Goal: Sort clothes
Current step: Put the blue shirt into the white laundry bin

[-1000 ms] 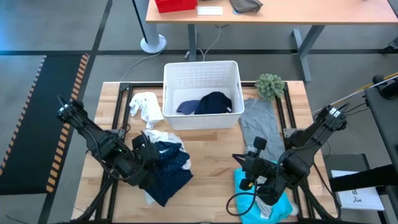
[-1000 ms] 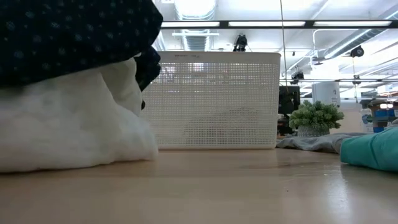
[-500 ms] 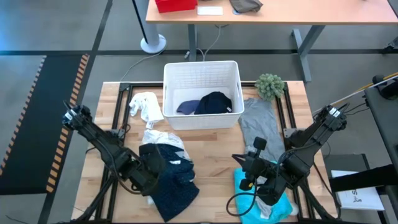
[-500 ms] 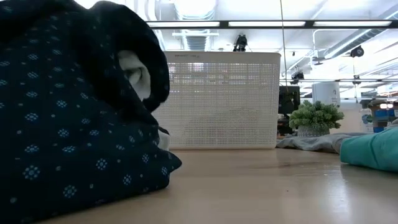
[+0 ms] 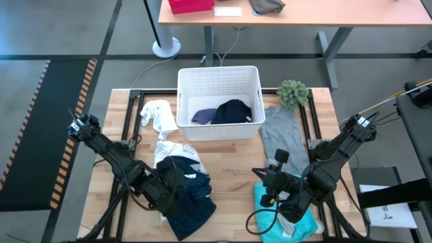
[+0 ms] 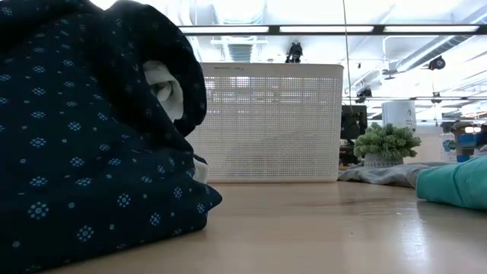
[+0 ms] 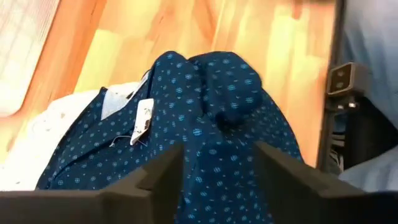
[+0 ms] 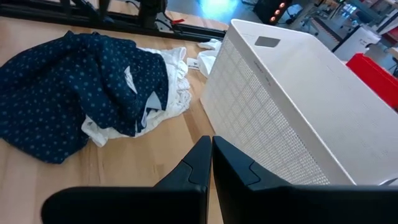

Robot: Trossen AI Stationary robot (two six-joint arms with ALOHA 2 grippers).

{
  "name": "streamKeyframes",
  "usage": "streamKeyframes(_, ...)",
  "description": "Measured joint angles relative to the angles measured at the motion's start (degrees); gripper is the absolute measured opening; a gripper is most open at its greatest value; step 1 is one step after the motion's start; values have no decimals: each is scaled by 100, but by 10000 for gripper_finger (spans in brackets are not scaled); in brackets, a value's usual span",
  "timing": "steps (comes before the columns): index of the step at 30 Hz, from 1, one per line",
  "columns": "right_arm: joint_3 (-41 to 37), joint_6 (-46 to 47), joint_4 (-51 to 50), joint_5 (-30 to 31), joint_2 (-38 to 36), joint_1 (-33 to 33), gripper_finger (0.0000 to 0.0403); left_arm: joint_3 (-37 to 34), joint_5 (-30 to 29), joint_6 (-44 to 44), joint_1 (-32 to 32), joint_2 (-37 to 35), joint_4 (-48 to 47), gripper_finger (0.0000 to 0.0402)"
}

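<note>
1. The crumpled navy dotted cotton shirt [image 5: 189,196] is lying in a heap near the front left of the wooden table [image 5: 233,169], partly on top of a rumpled white shirt [image 5: 177,154] – that pile is the thing in hand.
2. The left claw [image 5: 177,190] is hovering well above the navy heap with its two dark fingers [image 7: 168,171] standing apart; in the left wrist view the dotted cloth is showing in the gap and nothing is pinched.
3. To do this step well, I would judge the claw should be going down open to grip the navy shirt, with neither a loose fold nor the hanging label [image 7: 142,118] snagging on a finger.
4. Further out, a small white cloth [image 5: 157,115] is lying just left of the white slatted plastic basket [image 5: 219,81], which is holding dark navy pieces [image 5: 229,112].
5. A grey tee [image 5: 280,138] is stretching along the basket's right side, near a fuzzy green ball [image 5: 292,93] – not a garment, so best left alone.
6. The right claw [image 5: 264,174] is waiting with fingers pressed together, holding nothing, beside a turquoise piece [image 5: 290,212] at the front right.
7. Any next pick should be taking one garment only, gripped at a raised fold.
</note>
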Motion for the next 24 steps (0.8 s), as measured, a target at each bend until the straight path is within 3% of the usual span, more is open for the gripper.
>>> streamKeyframes(7, 0, 0, -3, -57, 0, 9, 0, -598, 203, -44, 92, 8, 292, 263)
streamKeyframes(14, -1, 0, -3, -57, 0, 9, 0, -1197, 353, -98, 134, 6, 1121, 261)
streamKeyframes(18, 0, 0, -3, -57, 0, 9, 0, -1303, 324, -152, 134, 6, 1106, 200)
streamKeyframes(24, -2, 0, -3, -56, 1, 9, 0, -1056, 320, 78, 131, -8, 667, 28)
